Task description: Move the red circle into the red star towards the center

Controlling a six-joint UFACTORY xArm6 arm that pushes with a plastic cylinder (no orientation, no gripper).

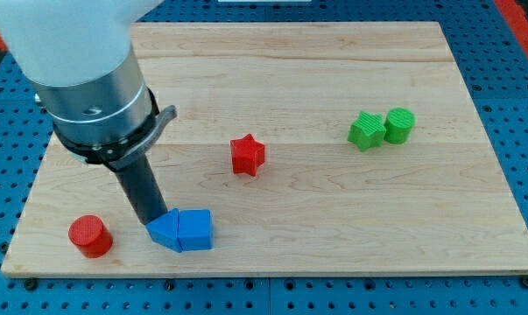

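Near the view's bottom left, the rod's tip [150,225] met the edge of two blue blocks [182,231], though whether it touched them could not be told; it had no fingers to open or close. Left of the tip, the red circle [90,235] sat unmoved, well apart from the red star [247,155] up to its right. Judging by this, the push remained entirely undone.

A: Can you see my tip [150,224] cleanly?

B: Only just; its very end meets the upper left edge of the blue plastic block pair [181,231], so I cannot tell whether it touches.

A: And the arm?

B: My white and grey arm housing [80,61] is cut off by the view's top edge, hiding the wooden board [334,210] behind it.
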